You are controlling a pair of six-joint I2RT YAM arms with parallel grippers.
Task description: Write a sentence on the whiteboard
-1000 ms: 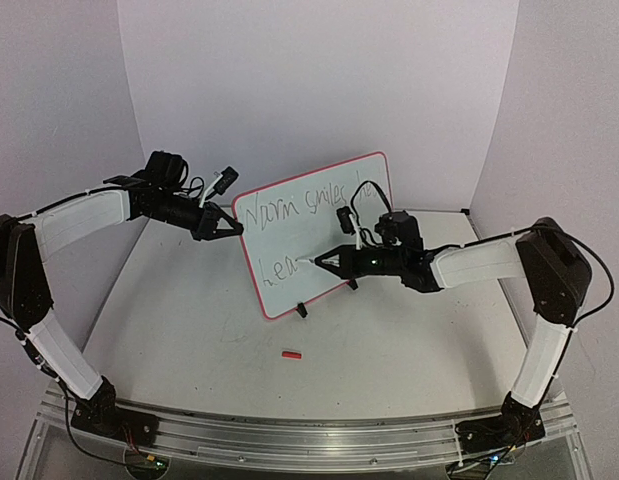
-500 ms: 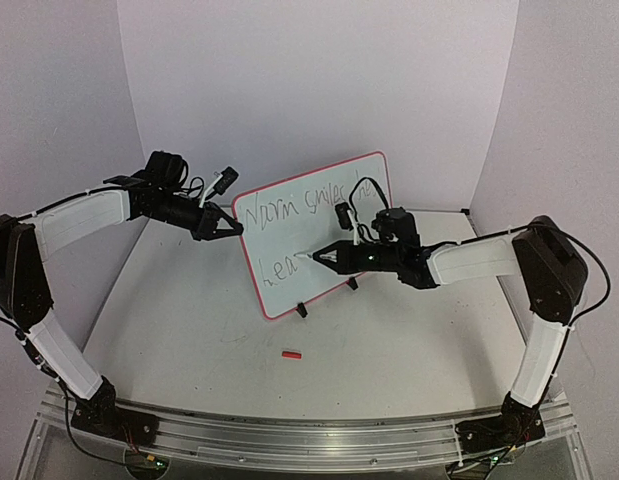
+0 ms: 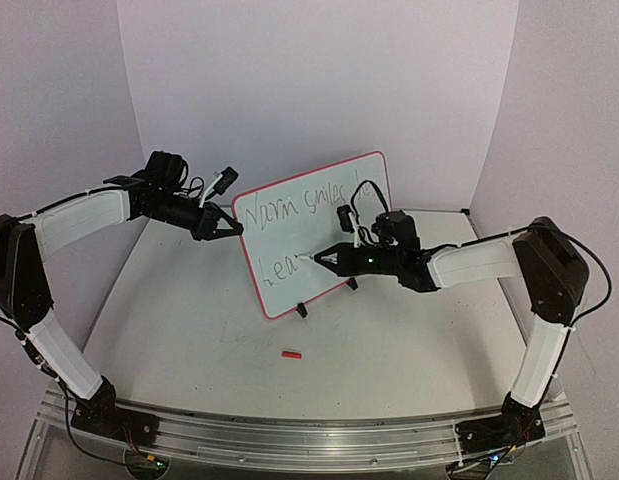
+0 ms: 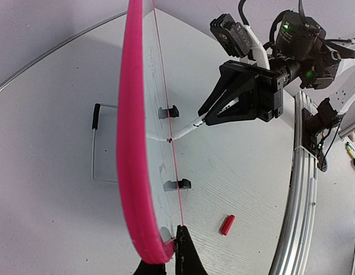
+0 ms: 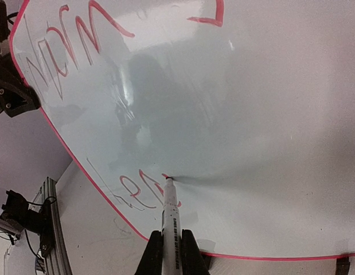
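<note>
The whiteboard (image 3: 314, 235), white with a pink rim, stands tilted on two black clip feet at mid-table. It carries the sentence (image 3: 299, 209), "Warm smiles" and the start of another word on top and "hea" (image 3: 278, 268) below; the lower line also shows in the right wrist view (image 5: 140, 189). My left gripper (image 3: 235, 228) is shut on the board's left edge, seen edge-on in the left wrist view (image 4: 131, 143). My right gripper (image 3: 334, 259) is shut on a white marker (image 5: 170, 212). The marker's tip (image 5: 167, 179) touches the board just right of the lower letters.
A small red marker cap (image 3: 290, 354) lies on the table in front of the board; it also shows in the left wrist view (image 4: 226, 224). A thin wire stand (image 4: 97, 143) sits behind the board. The metal rail (image 3: 309, 435) runs along the near edge.
My right gripper has moved slightly up and left with the marker, keeping its tip on the board's lower line. The left arm and board have not moved.
</note>
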